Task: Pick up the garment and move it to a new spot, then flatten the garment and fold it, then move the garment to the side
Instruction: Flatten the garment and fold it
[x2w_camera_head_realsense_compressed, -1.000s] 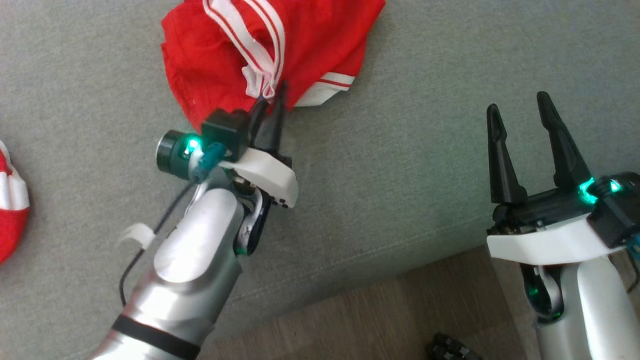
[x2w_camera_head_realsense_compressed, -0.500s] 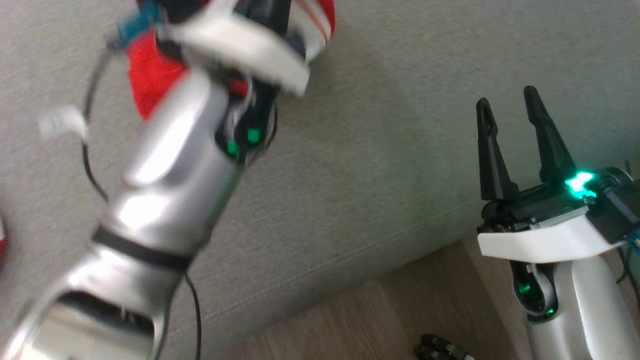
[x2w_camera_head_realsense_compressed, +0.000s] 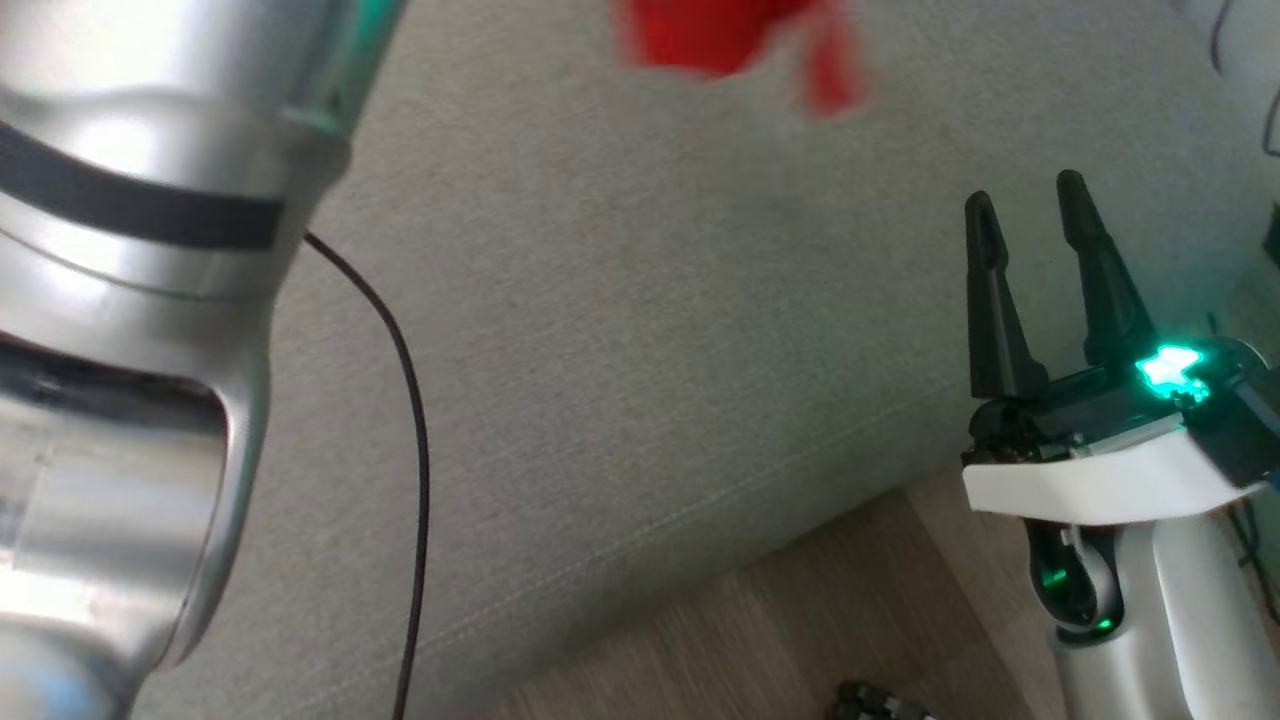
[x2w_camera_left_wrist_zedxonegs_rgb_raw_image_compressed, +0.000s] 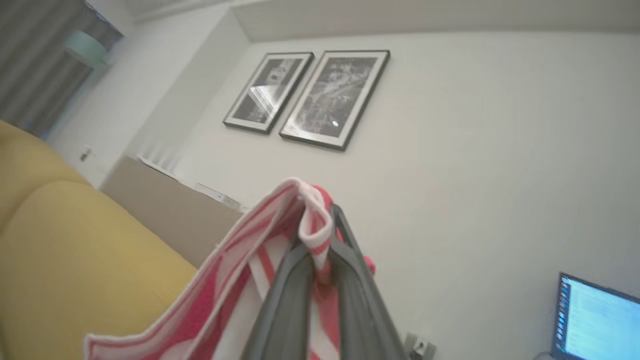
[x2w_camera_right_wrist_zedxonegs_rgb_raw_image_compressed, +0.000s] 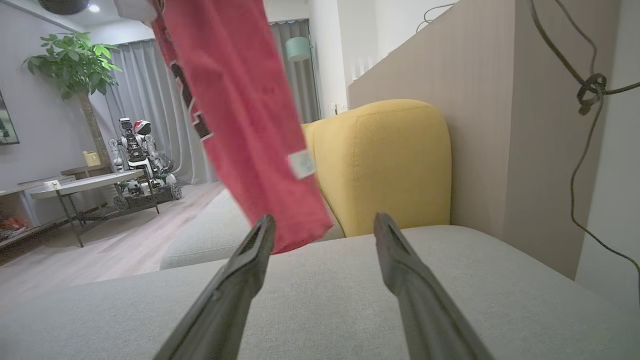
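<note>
**Left fingers** (x2w_camera_left_wrist_zedxonegs_rgb_raw_image_compressed: 287, 305): pressed together and clamped on the white-and-red striped band of the garment (x2w_camera_left_wrist_zedxonegs_rgb_raw_image_compressed: 225, 295). A fold of the band stands up between the tips. They are raised and point at a white wall.

**Right fingers** (x2w_camera_head_realsense_compressed: 995, 300): spread wide, holding and touching nothing, above the near edge of the grey sofa seat (x2w_camera_head_realsense_compressed: 650, 350).

**Garment**: red, hanging in the air from the left fingers.
- Head view: a blurred red patch at the top edge. The silver left forearm (x2w_camera_head_realsense_compressed: 130, 300) is large at the left, with a black cable (x2w_camera_head_realsense_compressed: 405, 420) beside it.
- Right wrist view: the cloth's lower end and a small white label, hanging ahead of the spread fingers in front of a yellow cushion (x2w_camera_right_wrist_zedxonegs_rgb_raw_image_compressed: 385, 165).
- Left wrist view: two framed pictures (x2w_camera_left_wrist_zedxonegs_rgb_raw_image_compressed: 305, 97) and a lit laptop (x2w_camera_left_wrist_zedxonegs_rgb_raw_image_compressed: 595, 320).
</note>
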